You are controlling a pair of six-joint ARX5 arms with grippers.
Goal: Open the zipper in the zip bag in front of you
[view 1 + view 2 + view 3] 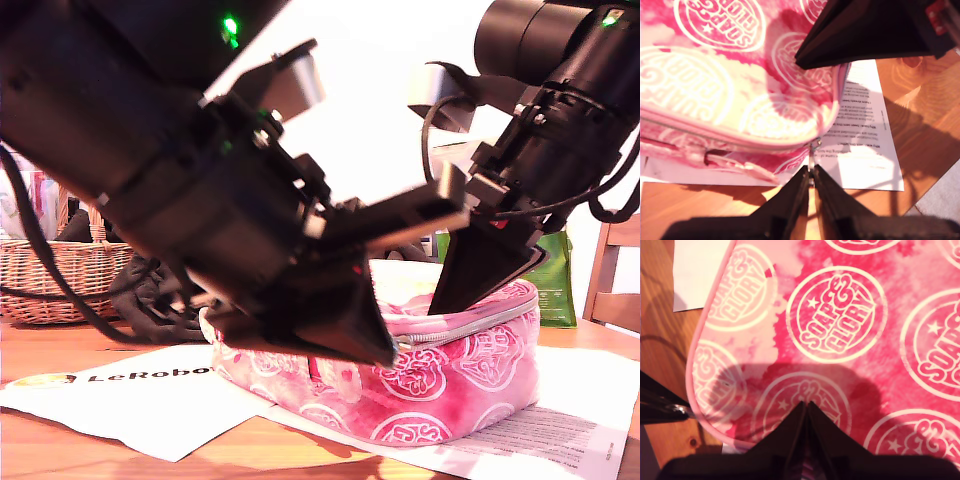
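My first claw (385, 352) is the big blurry one on the exterior view's left. Its jaws are squeezed down to a thin slit on the little metal pull of the thin pale silver-pink zipper (460, 328), right at a rounded corner of the bag. In the first wrist view you can see the pull (812, 150) going into the tips of that claw (811, 172).

So, the count going left to right in the exterior view:

- One woven wicker basket (60, 270) is at the back. There's stuff in it, but it's too blurry to tell what.
- One dark heap of black fabric or cable (150, 290) sits just beside the basket.
- Two white printed paper sheets lie on the wooden worktop (90, 450). One has a "LeRobot" heading (130, 390), and the other, with small text (560, 430), pokes out from under the bag.
- One rectangular soft pink fabric zip bag with white circular logos (450, 380) lies flat on the sheets in the middle. The stretch of zipper I can see looks closed.
- My second claw (445, 305) has its jaws shut together with nothing between them. The tips press down on the bag's top panel (840, 315), and the second wrist view shows this claw (805, 405) best.
- One green pouch (555, 280) stands behind the bag.
- One wooden chair (615, 270) is at the far right.
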